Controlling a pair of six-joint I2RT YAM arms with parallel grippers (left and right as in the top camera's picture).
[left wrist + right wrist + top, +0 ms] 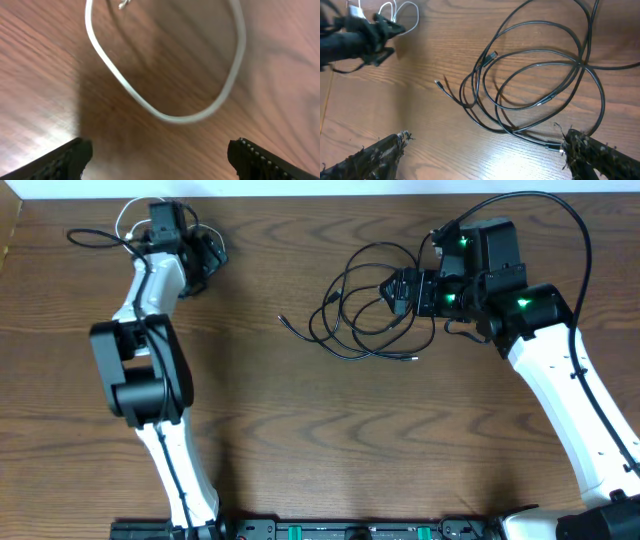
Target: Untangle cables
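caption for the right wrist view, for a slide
Open right claw over a tangle of looped black cables on the wooden table

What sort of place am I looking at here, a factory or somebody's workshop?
Most likely a robotics lab bench: a white left arm and right arm work at a plain wood-grain table, with loose black cables and a white cable laid out.

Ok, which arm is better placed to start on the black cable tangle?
Right. The right tool, open, sits at the black cables, whose loops lie just ahead of it. The left tool is over the white cable, well away from that tangle.
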